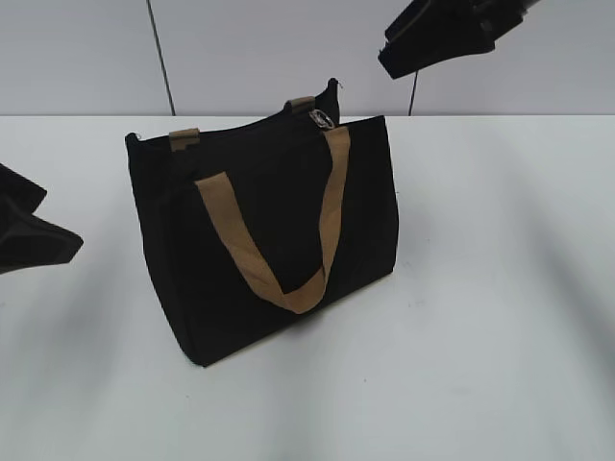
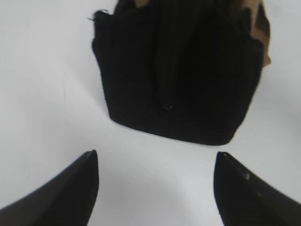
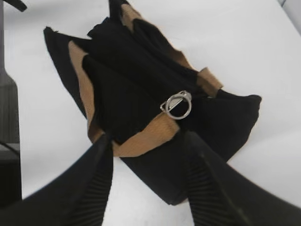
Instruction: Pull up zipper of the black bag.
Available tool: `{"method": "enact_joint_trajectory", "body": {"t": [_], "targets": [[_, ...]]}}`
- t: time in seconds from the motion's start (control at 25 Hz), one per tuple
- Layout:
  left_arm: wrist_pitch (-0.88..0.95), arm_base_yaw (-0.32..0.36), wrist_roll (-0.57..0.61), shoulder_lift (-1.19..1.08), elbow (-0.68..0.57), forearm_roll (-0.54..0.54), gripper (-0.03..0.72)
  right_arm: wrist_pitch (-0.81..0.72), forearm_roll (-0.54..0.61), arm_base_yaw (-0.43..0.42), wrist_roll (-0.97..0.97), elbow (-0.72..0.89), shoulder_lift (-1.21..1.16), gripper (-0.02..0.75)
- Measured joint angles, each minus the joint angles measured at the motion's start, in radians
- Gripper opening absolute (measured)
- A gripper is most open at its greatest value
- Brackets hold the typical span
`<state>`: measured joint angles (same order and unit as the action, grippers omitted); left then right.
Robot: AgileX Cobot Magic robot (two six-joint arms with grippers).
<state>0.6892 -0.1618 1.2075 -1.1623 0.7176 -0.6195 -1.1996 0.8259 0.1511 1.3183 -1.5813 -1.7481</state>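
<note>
Presently, nearest the exterior camera lies bare white bench (image 1: 480, 365), unmarked apart from soft shadows. Standing upright on it, about mid-bench, is the boxy black fabric tote bag (image 1: 269, 240), one corner turned toward the viewer. A tan webbing loop handle (image 1: 288, 250) hangs slack down its facing panel; two short tan strap tabs (image 1: 184, 136) show at the top edge.

At the left edge of the exterior view, the left pincer (image 1: 38, 240) hangs low beside the bag, apart from it. The left wrist view shows its two dark fingers spread wide, nothing between them, with bare bench showing in the gap and the bag's end panel (image 2: 178, 80) ahead, not touched.

The zipper (image 1: 320, 118) runs along the bag's top edge; its small silver metal pull tab, a ring joined to a triangular link, sits at the end of the top edge farther from the camera, on the right. In the right wrist view the pull (image 3: 178, 104) lies on the folded black top, just beside the tan handle.

Farthest back, at upper right, the right pincer (image 1: 432, 43) hangs above and behind the bag, clear of it. Its ribbed fingers (image 3: 94, 188) stand apart, empty, framing the bag's far end from above.
</note>
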Motion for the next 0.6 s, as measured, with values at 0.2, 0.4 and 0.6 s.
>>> {"method": "enact_joint_trajectory", "body": {"t": [0.2, 0.4, 0.6], "targets": [[0.062, 0.0, -0.036, 0.0, 0.0, 0.119, 0.501, -0.013, -0.242, 0.0, -0.162, 0.0, 0.008, 0.379], [0.064, 0.0, -0.439, -0.011, 0.0, 0.416, 0.382, -0.015, -0.589, -0.004, -0.438, 0.0, 0.008, 0.379], [0.05, 0.0, -0.9, -0.018, 0.004, 0.68, 0.358, -0.015, -0.802, -0.006, -0.801, 0.0, 0.008, 0.379]]}}
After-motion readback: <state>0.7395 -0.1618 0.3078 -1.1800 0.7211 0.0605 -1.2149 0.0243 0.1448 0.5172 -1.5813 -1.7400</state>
